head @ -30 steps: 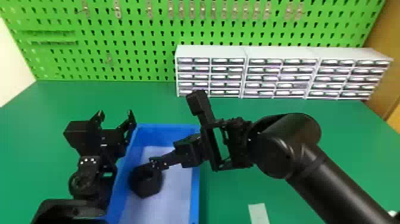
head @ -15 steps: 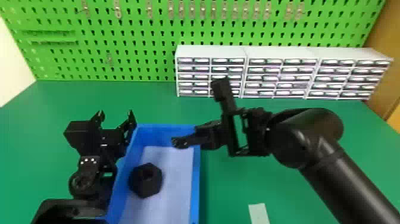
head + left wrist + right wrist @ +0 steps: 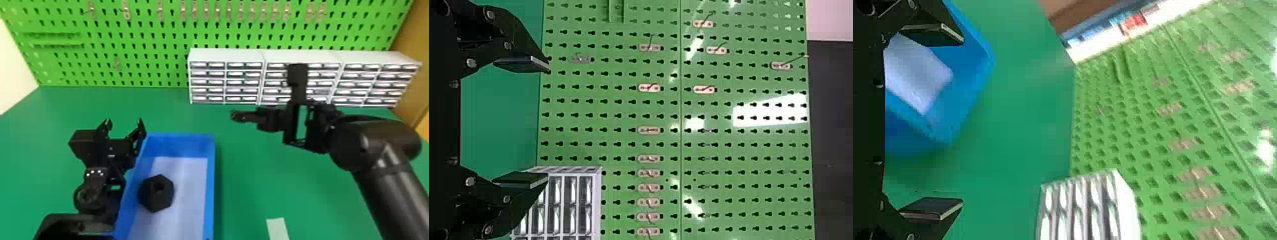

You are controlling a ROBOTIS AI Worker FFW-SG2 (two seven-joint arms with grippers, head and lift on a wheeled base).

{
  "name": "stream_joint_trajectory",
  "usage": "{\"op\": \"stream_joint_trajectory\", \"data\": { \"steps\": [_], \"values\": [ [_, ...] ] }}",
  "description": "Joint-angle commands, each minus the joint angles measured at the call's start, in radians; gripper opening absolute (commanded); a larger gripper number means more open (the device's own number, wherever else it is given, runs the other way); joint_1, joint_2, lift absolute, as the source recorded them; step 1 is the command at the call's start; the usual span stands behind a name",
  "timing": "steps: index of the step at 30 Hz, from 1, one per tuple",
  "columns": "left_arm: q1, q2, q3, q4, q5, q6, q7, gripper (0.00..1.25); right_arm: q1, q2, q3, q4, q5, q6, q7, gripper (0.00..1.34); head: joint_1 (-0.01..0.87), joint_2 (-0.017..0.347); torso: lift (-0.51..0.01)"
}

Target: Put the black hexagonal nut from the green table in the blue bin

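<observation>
While a pale wall (image 3: pixel 11 63) fills the head view's left edge, the left arm comes up on the robot's left with its gripper (image 3: pixel 124 123) parked at the far left corner of the bin, over the green table (image 3: pixel 287 178). Jaws apart, both tips pointing away from the robot. Left wrist view of the left gripper (image 3: pixel 548 121) agrees: wide gap, pegboard behind.

Next along, the black hexagonal nut (image 3: pixel 156 193) is inside the blue bin (image 3: pixel 182 146), flat on the pale bin floor, hole facing up. It sits toward the bin's left wall; can't tell if it touches that wall. Bin is upright on the table.

Behind everything, green pegboard (image 3: pixel 143 32) with a row of metal hooks (image 3: pixel 206 11) near the head view's top edge. White drawer units (image 3: pixel 226 76) stand side by side at the back, center to right, against the board.

Right gripper (image 3: pixel 237 116) is above the table, past the bin's right side, tips pointing left, arm coming in from the lower right. Jaws look side-on in the head view; right wrist view has them well apart, with a corner of the bin in sight. Small pale strip (image 3: pixel 277 228) lies on the table at the near edge, right of the bin. Brownish panel (image 3: pixel 408 76) at far right.
</observation>
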Motion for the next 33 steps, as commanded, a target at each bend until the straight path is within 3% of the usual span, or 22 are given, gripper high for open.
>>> {"op": "stream_joint_trajectory", "data": {
  "steps": [1, 12, 20, 26, 33],
  "values": [
    [0.001, 0.000, 0.001, 0.000, 0.000, 0.000, 0.000, 0.78, 0.038, 0.017, -0.084, 0.000, 0.011, -0.065, -0.026, 1.18, 0.657, 0.057, -0.095],
    [0.005, 0.000, -0.001, 0.002, 0.000, 0.000, 0.000, 0.78, 0.127, 0.029, -0.229, -0.006, -0.008, -0.212, -0.073, 1.18, 0.657, 0.057, -0.095],
    [0.005, -0.002, -0.005, 0.002, -0.002, 0.000, 0.002, 0.78, 0.217, 0.055, -0.315, -0.038, -0.008, -0.329, -0.127, 1.18, 0.657, 0.057, -0.095],
    [0.006, -0.002, -0.008, 0.002, 0.003, 0.000, 0.003, 0.78, 0.275, 0.084, -0.349, -0.054, 0.007, -0.407, -0.159, 1.18, 0.657, 0.057, -0.095],
    [0.006, -0.002, -0.011, 0.002, 0.003, 0.000, 0.003, 0.78, 0.323, 0.090, -0.331, -0.057, 0.026, -0.521, -0.207, 1.18, 0.657, 0.057, -0.095]
  ]
}}
